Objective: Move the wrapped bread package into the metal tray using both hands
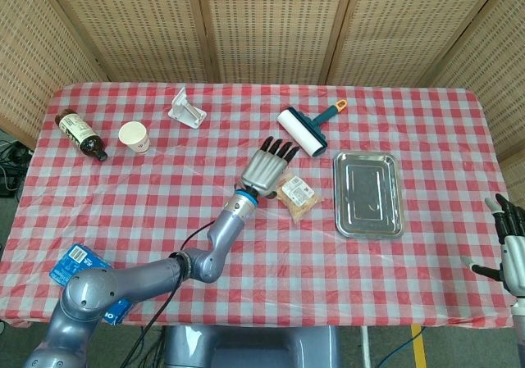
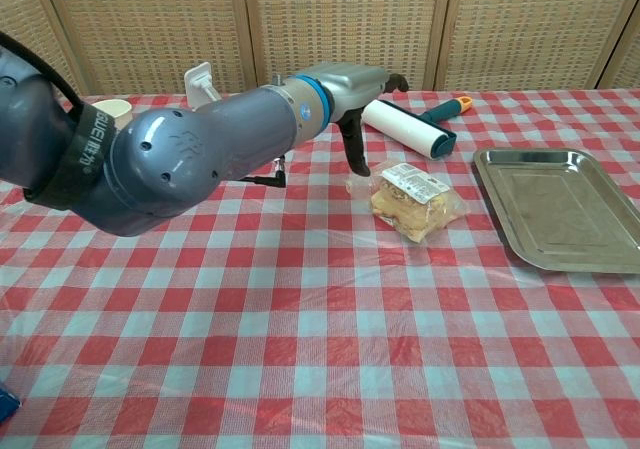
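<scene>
The wrapped bread package (image 1: 297, 196) (image 2: 410, 201) lies flat on the checked cloth, just left of the metal tray (image 1: 368, 194) (image 2: 560, 207), which holds nothing. My left hand (image 1: 267, 167) (image 2: 355, 89) hovers close to the package's far-left side with its fingers stretched out and nothing in them. In the chest view its thumb hangs down beside the package's edge. My right hand (image 1: 513, 253) shows only at the lower right corner of the head view, off the table's edge, fingers spread and holding nothing.
A lint roller (image 1: 303, 130) (image 2: 410, 127) lies behind the package and tray. Far left are a paper cup (image 1: 135, 136), a brown bottle (image 1: 80, 134) and a white plastic holder (image 1: 187, 108). A blue snack pack (image 1: 78, 261) sits at the front left edge.
</scene>
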`<state>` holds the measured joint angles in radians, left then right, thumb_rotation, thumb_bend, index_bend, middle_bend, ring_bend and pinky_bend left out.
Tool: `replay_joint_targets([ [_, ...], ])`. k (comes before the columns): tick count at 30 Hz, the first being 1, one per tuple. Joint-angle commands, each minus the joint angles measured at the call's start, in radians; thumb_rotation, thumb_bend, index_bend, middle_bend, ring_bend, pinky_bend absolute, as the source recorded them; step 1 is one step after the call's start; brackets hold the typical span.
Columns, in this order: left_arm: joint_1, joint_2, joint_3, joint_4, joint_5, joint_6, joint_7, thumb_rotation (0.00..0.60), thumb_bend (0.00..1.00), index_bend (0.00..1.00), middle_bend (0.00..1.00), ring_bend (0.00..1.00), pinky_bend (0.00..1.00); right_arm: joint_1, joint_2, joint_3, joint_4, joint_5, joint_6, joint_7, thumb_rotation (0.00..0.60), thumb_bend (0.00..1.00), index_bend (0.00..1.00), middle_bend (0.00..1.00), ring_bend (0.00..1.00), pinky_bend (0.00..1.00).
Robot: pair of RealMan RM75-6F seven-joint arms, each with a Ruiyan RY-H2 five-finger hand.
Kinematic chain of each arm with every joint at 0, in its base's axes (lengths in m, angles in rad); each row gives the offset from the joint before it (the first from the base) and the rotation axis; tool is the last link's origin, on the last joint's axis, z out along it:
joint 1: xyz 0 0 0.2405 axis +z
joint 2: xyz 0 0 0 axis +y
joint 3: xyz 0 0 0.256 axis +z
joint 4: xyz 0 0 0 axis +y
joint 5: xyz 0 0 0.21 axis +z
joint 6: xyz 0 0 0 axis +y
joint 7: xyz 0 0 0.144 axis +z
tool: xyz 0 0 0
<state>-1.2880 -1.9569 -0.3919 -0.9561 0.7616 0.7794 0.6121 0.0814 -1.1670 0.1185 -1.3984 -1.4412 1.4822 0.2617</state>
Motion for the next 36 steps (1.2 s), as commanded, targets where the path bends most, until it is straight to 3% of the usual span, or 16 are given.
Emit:
replay_joint_targets([
  [1,0.054,0.061,0.015,-0.087,0.021,0.041,-0.029,0.6,0.15,0.0,0.0,0.0,0.0,0.0,0.001,-0.003,-0.005,-0.004,-0.001,-0.007,0.6,0.07,0.0,0.0,0.0,0.0],
  [10,0.305,0.345,0.125,-0.465,0.169,0.26,-0.117,0.6,0.15,0.0,0.0,0.0,0.0,0.002,-0.001,-0.001,-0.01,0.002,-0.007,-0.028,0.6,0.07,0.0,0.0,0.0,0.0],
  [17,0.528,0.563,0.267,-0.682,0.319,0.458,-0.199,0.6,0.15,0.0,0.0,0.0,0.0,0.011,-0.011,0.006,-0.013,0.009,-0.015,-0.056,0.6,0.07,0.0,0.0,0.0,0.0],
  [23,0.724,0.632,0.399,-0.721,0.474,0.653,-0.296,0.6,0.15,0.0,0.0,0.0,0.0,0.019,-0.023,0.012,-0.014,0.022,-0.025,-0.087,0.6,0.07,0.0,0.0,0.0,0.0],
  [28,0.854,0.645,0.482,-0.707,0.495,0.727,-0.326,0.6,0.15,0.0,0.0,0.0,0.0,0.023,-0.033,0.013,-0.022,0.009,-0.013,-0.117,0.6,0.07,0.0,0.0,0.0,0.0],
  [33,0.934,0.657,0.516,-0.673,0.504,0.743,-0.357,0.6,0.15,0.0,0.0,0.0,0.0,0.037,-0.03,0.025,-0.046,0.02,-0.029,-0.129,0.6,0.07,0.0,0.0,0.0,0.0],
  [36,0.959,0.689,0.499,-0.688,0.514,0.764,-0.39,0.6,0.15,0.0,0.0,0.0,0.0,0.062,-0.017,0.049,-0.088,0.019,-0.037,-0.147,0.6,0.07,0.0,0.0,0.0,0.0],
])
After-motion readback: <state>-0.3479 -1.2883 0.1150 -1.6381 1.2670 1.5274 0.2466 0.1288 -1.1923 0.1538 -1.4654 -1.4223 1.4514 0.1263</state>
